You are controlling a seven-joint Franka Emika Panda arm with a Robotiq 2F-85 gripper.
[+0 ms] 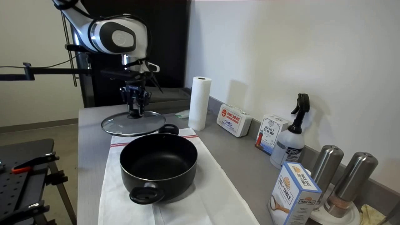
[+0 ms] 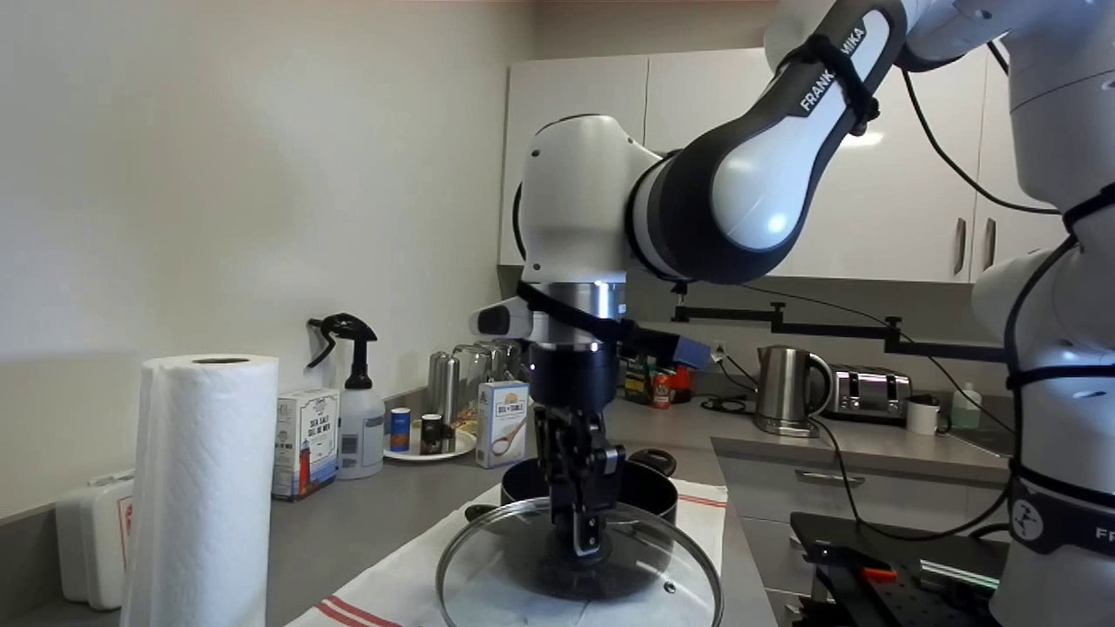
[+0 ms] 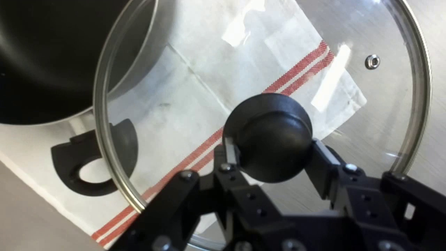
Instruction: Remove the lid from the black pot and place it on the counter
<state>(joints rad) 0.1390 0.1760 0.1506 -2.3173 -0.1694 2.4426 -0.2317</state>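
One gripper [image 3: 277, 153] holding the lid [image 1: 126, 125] by its knob [image 3: 273, 148], pot [image 3: 52, 62] at ten o'clock in the wrist view

Round clear-glass lid [image 1: 132, 126]: glossy, shiny thin metal rim [image 3: 100, 104], smooth black plastic-looking knob [image 3: 273, 150]. Wide round black pot [image 1: 159, 168]: metal-edged, satin inside. Long grey counter [image 1: 92, 162]: matt, streaky. White red-striped cloth mat [image 1: 204, 197]: woven, creased.
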